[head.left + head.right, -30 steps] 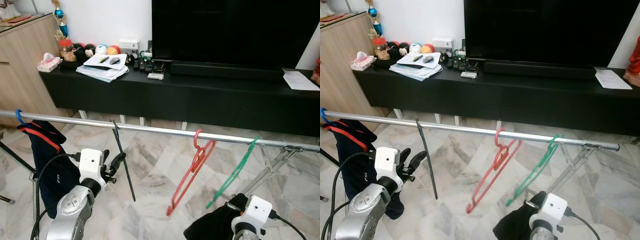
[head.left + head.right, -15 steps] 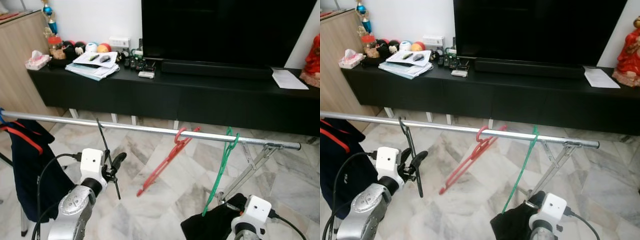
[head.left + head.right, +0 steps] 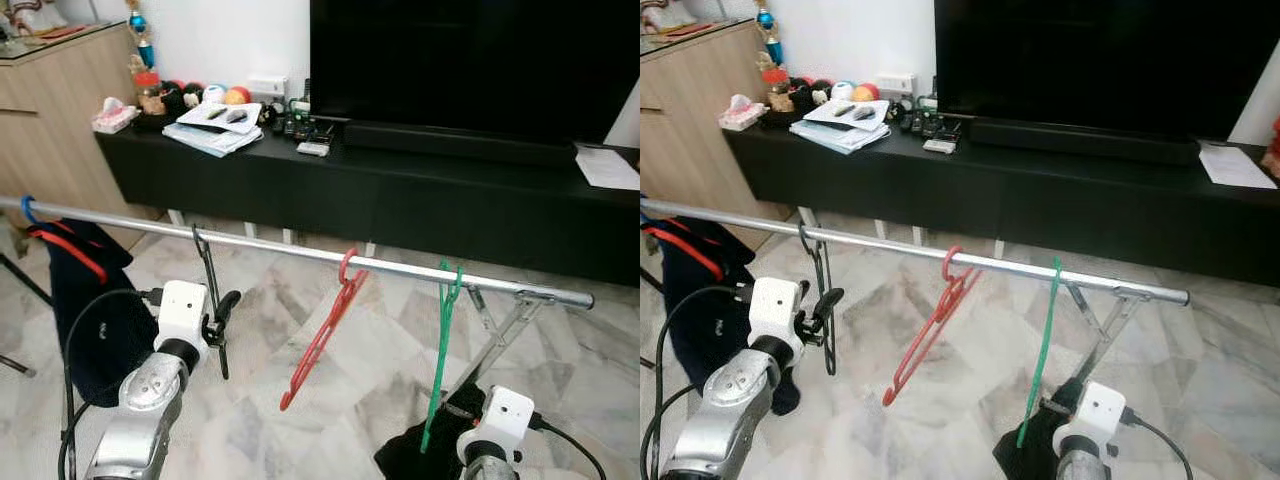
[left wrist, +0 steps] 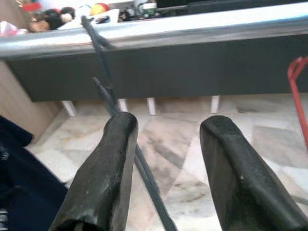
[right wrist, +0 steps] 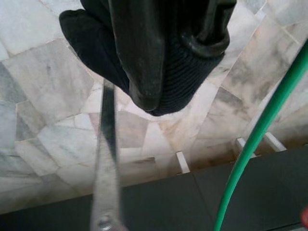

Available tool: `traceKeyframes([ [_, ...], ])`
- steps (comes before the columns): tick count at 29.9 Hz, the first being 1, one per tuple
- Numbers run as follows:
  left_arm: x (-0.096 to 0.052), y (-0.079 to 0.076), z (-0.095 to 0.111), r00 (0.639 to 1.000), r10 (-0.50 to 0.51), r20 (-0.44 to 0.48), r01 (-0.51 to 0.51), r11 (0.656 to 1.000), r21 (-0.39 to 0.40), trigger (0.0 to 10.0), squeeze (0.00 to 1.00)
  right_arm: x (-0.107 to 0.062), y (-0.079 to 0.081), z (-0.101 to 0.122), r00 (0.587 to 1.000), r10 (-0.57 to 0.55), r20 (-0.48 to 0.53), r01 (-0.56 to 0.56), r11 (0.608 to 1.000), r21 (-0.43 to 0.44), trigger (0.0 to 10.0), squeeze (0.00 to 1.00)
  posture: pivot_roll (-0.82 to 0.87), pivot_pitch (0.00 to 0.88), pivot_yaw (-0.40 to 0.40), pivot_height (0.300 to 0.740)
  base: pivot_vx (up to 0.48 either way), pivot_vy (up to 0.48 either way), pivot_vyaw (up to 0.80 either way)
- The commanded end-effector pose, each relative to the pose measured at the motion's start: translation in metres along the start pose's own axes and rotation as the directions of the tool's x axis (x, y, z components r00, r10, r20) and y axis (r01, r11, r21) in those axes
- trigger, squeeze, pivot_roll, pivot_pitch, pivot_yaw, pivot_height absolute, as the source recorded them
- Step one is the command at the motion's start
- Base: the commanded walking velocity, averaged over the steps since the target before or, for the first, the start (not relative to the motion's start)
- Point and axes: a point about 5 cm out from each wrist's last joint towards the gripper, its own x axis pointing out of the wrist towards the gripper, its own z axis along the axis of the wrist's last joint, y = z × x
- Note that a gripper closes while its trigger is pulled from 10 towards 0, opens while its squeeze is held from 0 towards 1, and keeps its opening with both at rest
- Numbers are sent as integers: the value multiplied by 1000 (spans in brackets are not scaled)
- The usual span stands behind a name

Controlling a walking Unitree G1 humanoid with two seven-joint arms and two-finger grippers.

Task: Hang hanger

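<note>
The left gripper (image 4: 166,159) is raised just below the long silver metal rail (image 3: 300,250), its fingers spread apart around the thin black wire hanger (image 3: 208,290) hooked there, apparently not clamping it. The left wrist view shows the hanger's wire lying against one finger (image 4: 108,163). The right gripper (image 5: 159,57) hangs low near the rail's right end, grasping dark black cloth (image 3: 420,455).

a home living room, by the look of it: large black television (image 3: 470,50) against a white wall, long soundbar (image 3: 455,142) beneath it, both on a low black tv console (image 3: 400,200). papers (image 3: 215,128), remote controls (image 3: 300,128), small colourful balls (image 3: 215,95) and a tissue box (image 3: 115,115) scattered along the console top. light wood cabinet (image 3: 50,120) beside it. pale marble floor tiles (image 3: 380,350) underfoot. metal clothes rail (image 3: 300,252) across the foreground, with plastic hangers (image 3: 325,330) and a dark garment (image 3: 85,300) hung on it.
</note>
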Motion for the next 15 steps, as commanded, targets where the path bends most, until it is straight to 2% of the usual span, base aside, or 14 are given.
traceKeyframes([
  [1,8,3,3,1000,20,-14,-19,999,27,10000,0,3,4,3,1000,24,0,-24,1000,-2,10000,0,60,21,-36,740,0,0,0],
  [9,39,1,10,995,51,-84,-45,997,63,10000,0,11,-1,13,999,54,3,-53,998,-29,10000,0,57,9,-99,740,0,0,0],
  [12,44,1,11,991,76,-105,-70,996,61,10000,0,13,-2,16,998,58,4,-58,998,-37,10000,0,58,8,-104,740,0,0,0],
  [15,50,-4,9,977,115,-178,-104,992,67,10000,0,18,-4,23,998,65,10,-65,997,-51,10000,0,60,5,-124,740,0,0,0],
])
